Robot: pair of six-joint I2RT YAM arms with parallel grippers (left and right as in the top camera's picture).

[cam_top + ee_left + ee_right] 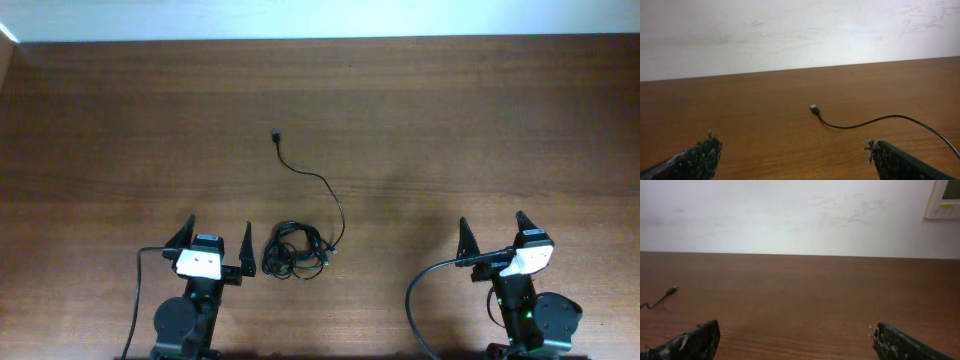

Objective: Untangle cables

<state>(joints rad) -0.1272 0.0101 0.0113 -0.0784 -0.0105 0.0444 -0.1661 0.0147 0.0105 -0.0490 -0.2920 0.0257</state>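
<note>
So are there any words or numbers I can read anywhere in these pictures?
No text can be read.
White box on the wall, right wrist view: it has a pale yellowish strip, too blurred to read.
Thin black cables and brown wooden table: no writing visible.

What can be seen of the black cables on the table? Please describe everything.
The cables are thin black cords, mostly bunched in a tangled knot of loops lying flat on the wooden table, just right of the open left gripper, which does not seem to touch them. One strand curves away toward the far side, ending in a small plug.
</note>
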